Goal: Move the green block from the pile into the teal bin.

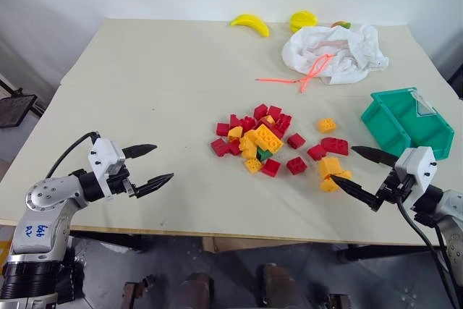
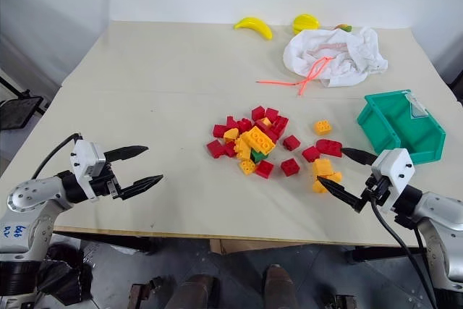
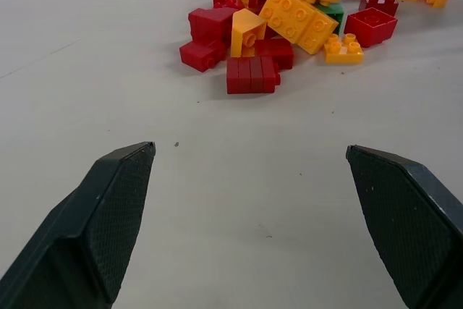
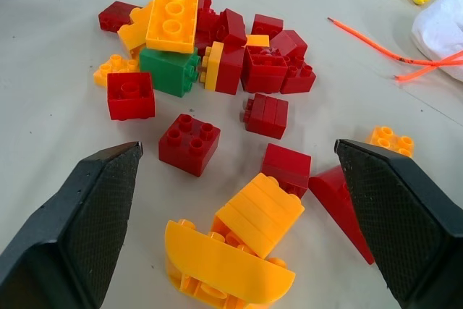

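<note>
A pale tabletop (image 1: 145, 106) carried the pile (image 1: 257, 139) of red and yellow-orange bricks near its middle. The green block (image 4: 169, 71) sat low in the near side of that pile, tucked under a long yellow-orange brick (image 4: 172, 14) that lay tilted across it, with a red brick (image 4: 131, 95) just beside it; in the left eye view only a small green patch (image 1: 265, 154) showed among the others. A few bricks lay scattered to the right of the pile, among them a small heap of yellow-orange ones (image 1: 331, 173) close to the right tool.

The teal bin (image 1: 405, 122) stood on the right side of the tabletop, well apart from the pile.

The left tool (image 1: 148, 166) hovered over the near left part of the tabletop, its two black fingers spread wide and grasping nothing, pointed toward the pile but well short of it. The right tool (image 1: 358, 171) hung at the near right, just in front of the bin, its fingers likewise released and wide apart, empty, with the yellow-orange heap close to its tips.

At the far edge lay a yellow banana (image 1: 249, 24), another yellow fruit (image 1: 303, 19), and a crumpled white bag (image 1: 334, 54) with an orange drawstring (image 1: 304, 77) trailing onto the tabletop.
</note>
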You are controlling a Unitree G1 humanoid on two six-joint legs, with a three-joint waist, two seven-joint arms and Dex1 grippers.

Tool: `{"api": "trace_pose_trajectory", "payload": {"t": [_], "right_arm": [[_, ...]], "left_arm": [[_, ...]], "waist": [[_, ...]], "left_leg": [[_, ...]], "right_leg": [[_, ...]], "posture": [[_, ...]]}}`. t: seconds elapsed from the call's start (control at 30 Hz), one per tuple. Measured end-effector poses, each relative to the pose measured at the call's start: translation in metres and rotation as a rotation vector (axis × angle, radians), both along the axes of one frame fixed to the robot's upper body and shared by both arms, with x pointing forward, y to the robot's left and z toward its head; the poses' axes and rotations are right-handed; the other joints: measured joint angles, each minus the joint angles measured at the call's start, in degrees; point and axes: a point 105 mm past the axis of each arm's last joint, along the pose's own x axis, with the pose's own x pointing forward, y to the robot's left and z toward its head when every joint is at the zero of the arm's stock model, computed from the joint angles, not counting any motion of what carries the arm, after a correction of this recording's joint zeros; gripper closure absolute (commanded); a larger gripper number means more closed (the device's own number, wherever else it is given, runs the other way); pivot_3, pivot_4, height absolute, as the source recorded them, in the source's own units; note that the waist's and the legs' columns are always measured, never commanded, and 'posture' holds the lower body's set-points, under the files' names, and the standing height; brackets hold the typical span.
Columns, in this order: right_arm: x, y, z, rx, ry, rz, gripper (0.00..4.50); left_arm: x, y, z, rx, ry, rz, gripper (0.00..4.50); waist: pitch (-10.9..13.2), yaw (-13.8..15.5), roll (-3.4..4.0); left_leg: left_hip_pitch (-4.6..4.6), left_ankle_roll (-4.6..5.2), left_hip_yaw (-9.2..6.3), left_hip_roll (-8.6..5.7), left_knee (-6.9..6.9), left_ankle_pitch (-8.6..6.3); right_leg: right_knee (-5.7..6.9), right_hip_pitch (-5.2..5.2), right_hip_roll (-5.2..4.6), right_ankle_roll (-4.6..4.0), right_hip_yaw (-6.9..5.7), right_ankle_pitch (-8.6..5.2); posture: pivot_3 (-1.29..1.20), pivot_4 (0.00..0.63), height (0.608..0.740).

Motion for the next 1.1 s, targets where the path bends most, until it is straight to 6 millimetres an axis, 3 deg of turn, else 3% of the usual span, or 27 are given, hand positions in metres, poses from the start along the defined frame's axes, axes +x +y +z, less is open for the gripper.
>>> {"api": "trace_pose_trajectory", "payload": {"t": [0.3,0.4,0.53,0.67,0.73,0.87,1.1], "right_arm": [[0.002,0.002,0.004,0.002,-0.007,0.015,0.02],[0.002,0.012,0.007,0.040,0.013,0.055,0.02],[-0.001,0.049,0.015,0.052,0.027,0.195,0.02],[-0.003,0.100,0.011,0.081,0.062,0.343,0.02],[-0.004,0.116,0.004,0.110,0.092,0.379,0.02],[-0.004,0.117,-0.002,0.114,0.118,0.368,0.89],[0.000,0.088,0.004,0.094,0.066,0.255,3.20]], "left_arm": [[0.005,-0.003,0.011,-0.089,-0.029,0.010,0.00],[0.003,-0.003,0.010,-0.114,-0.010,0.005,0.00],[-0.005,0.001,0.008,-0.153,0.023,-0.008,0.00],[-0.010,0.003,0.006,-0.145,0.036,-0.022,0.00],[-0.011,0.002,0.007,-0.140,0.033,-0.034,0.00],[-0.013,0.000,0.008,-0.135,0.029,-0.039,0.00],[-0.015,-0.001,0.007,-0.129,0.029,-0.031,0.00]], "waist": [[0.00,-0.06,0.00],[0.00,-0.12,0.00],[0.00,-0.20,0.00],[0.00,-0.09,0.00],[0.00,0.18,0.00],[0.00,0.24,0.00],[0.00,-0.13,0.00]], "left_leg": [[0.00,0.00,0.00,0.00,0.03,0.00],[0.00,0.00,0.00,0.02,0.05,0.00],[0.01,-0.01,0.00,0.08,0.05,0.00],[-0.01,-0.02,-0.03,0.08,0.06,0.00],[-0.06,-0.01,-0.10,0.02,0.07,0.00],[-0.08,0.04,-0.14,-0.07,0.07,-0.03],[-0.02,0.03,-0.09,0.03,0.04,-0.02]], "right_leg": [[0.02,0.00,0.01,0.01,0.00,0.00],[0.04,0.00,0.00,0.01,0.02,0.01],[0.04,-0.01,0.02,-0.01,0.01,0.01],[0.00,-0.01,0.02,-0.03,-0.03,0.03],[-0.03,0.00,-0.03,-0.03,-0.08,0.03],[-0.10,0.05,-0.11,0.00,-0.14,0.05],[-0.10,0.06,-0.01,0.00,-0.10,0.05]], "posture": [[0.00,0.150,0.740],[0.00,0.150,0.740],[0.00,0.150,0.740],[0.00,0.150,0.740],[0.00,0.150,0.740],[0.00,0.150,0.740],[0.00,0.150,0.740]]}}
